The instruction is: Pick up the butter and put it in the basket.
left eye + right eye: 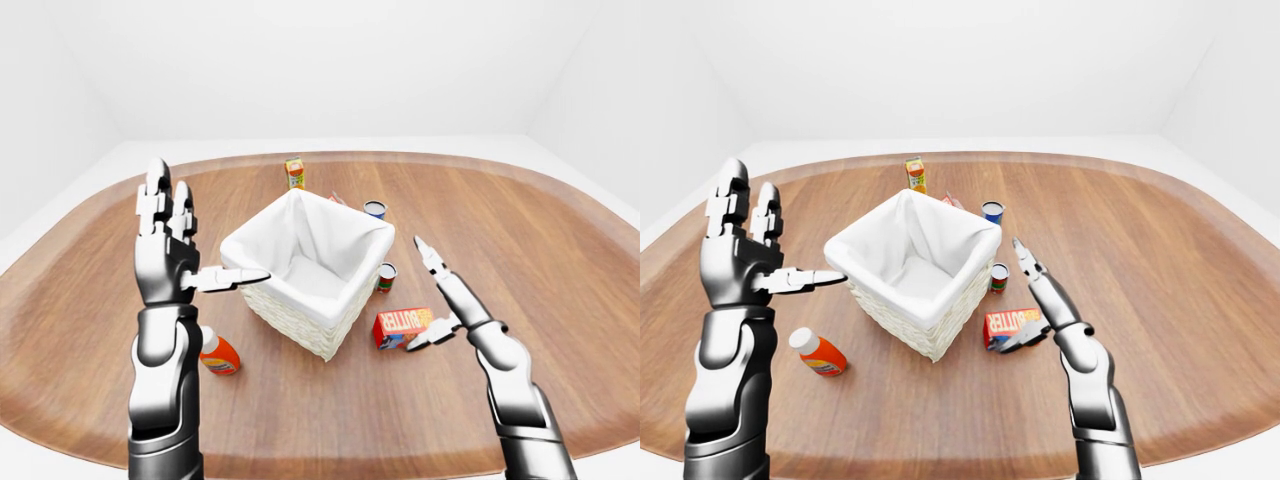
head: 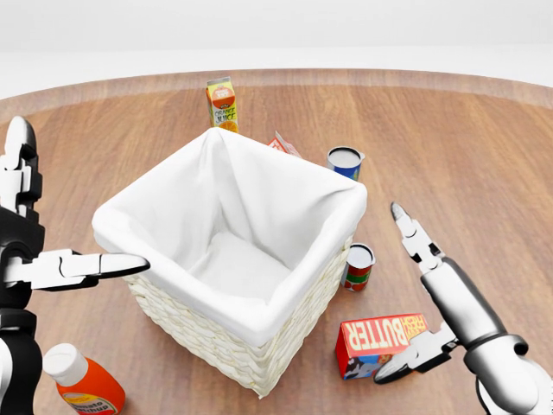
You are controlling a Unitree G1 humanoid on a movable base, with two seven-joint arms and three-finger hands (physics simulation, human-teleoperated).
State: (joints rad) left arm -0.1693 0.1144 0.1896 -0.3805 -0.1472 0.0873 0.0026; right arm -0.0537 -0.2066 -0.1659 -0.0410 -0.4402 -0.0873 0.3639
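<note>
Both hands' fingers are apart, empty. You're facing a butter (image 2: 381, 341) box by the basket (image 2: 285, 324): probably light, stiff, slick; right hand (image 2: 436, 298) should pinch its long sides.

A: Clutter check, head view?
B: Orange juice carton (image 2: 221, 104) upright near 12 o'clock. Blue can (image 2: 345, 161) with a pale top toward 1 o'clock. A small red-and-white pack (image 2: 283, 144) between the two, mostly hidden, can't read it.
A: Lower half?
B: Small can (image 2: 359, 265) with a red and green label, upright, around 4 o'clock off centre. Orange bottle (image 2: 84, 382) with a white cap lying tilted at 8 o'clock, cap toward the upper left.
A: Surface?
B: Rounded wooden table (image 1: 560, 250), white walls behind.
</note>
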